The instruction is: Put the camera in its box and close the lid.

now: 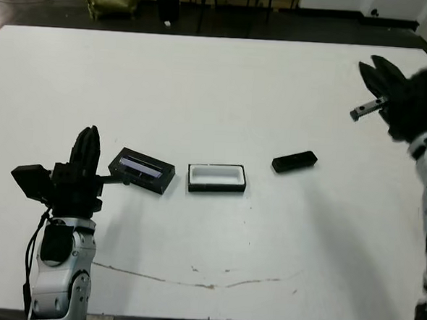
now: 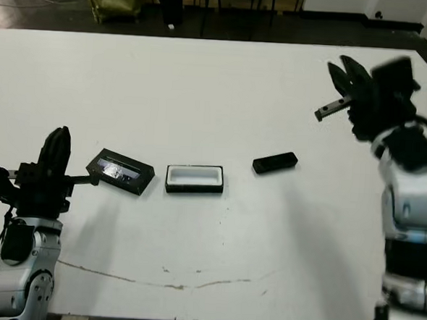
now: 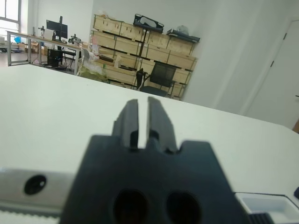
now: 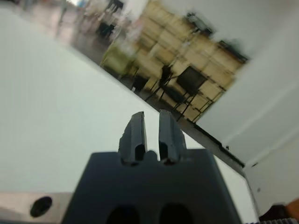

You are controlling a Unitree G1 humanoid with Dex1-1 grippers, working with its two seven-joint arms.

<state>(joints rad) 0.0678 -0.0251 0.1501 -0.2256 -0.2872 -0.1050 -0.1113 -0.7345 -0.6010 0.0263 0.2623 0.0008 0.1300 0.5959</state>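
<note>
Sitting mid-table in a row: shallow black lid with grey-blue window (image 1: 141, 171), white-lined black tray box (image 1: 216, 178), slim black bar camera (image 1: 294, 162), all apart. Left gripper (image 1: 88, 144) beside lid, fingers nearly closed, empty. Right gripper (image 2: 347, 71) raised, blurred; looks nearly closed, empty.

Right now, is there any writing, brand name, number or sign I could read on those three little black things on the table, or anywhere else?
None can be read.
Lid: only a glossy grey-blue window strip, no legible print.
Box: plain white lining, no text.
Camera: plain black, too small to show any marking.
Cardboard boxes on the shelves, seen in the left wrist view: any labels are too small and blurred.
</note>
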